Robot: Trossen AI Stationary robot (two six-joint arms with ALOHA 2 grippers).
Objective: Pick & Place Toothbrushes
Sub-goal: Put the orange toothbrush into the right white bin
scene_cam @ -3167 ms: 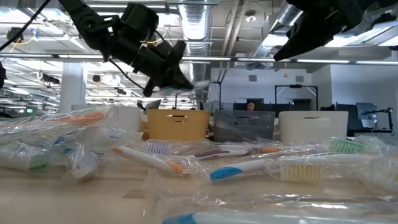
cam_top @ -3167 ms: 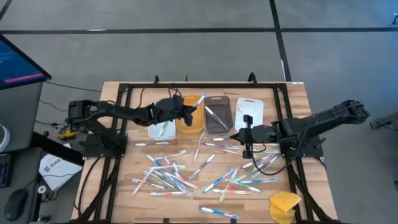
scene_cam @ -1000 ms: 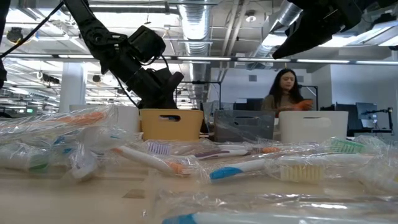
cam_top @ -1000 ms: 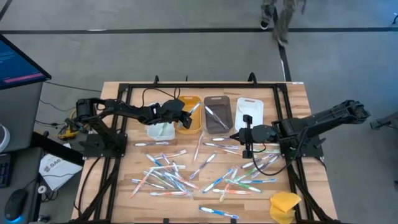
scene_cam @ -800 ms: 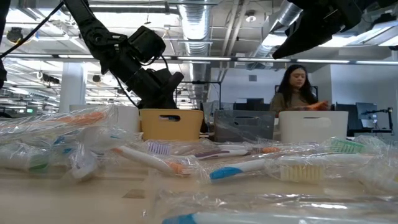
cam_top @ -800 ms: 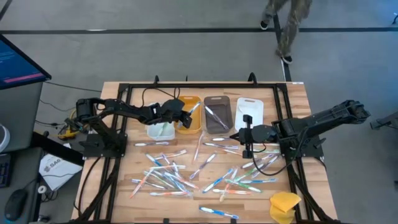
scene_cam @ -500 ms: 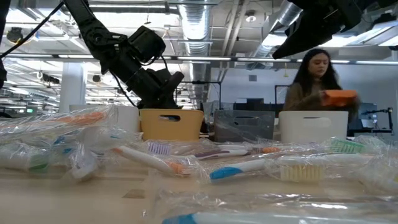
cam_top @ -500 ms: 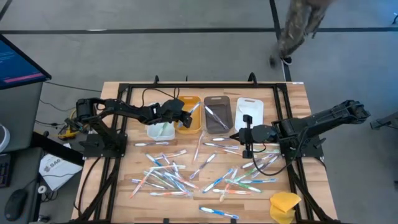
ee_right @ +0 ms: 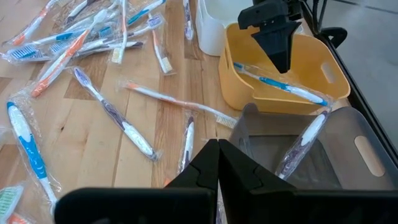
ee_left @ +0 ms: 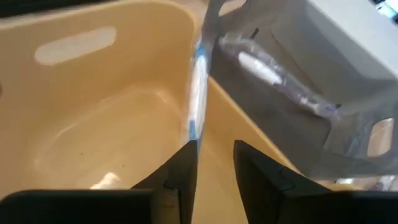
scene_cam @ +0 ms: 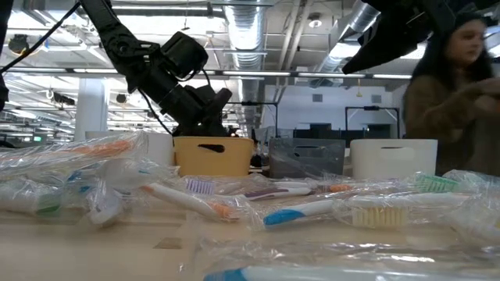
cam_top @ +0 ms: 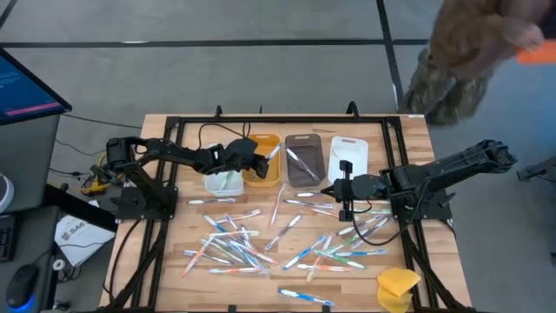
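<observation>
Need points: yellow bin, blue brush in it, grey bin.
yellow bin [ee_right: 333,74], right wrist view, far wall by the handle slot.
blue brush [ee_right: 281,85], right wrist view, mid handle.
grey bin [ee_right: 368,163], right wrist view, end wall near the handle slot.

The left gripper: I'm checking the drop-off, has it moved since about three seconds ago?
Yes. The left gripper has come down and pulled back toward its own side, now low over the yellow bin.

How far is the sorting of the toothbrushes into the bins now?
Early stage. One brush lies in the grey bin. The left gripper, jaws parted, is over the yellow bin, where a blue toothbrush leans on the rim. Dozens of toothbrushes remain loose on the table. The right gripper waits shut.
</observation>
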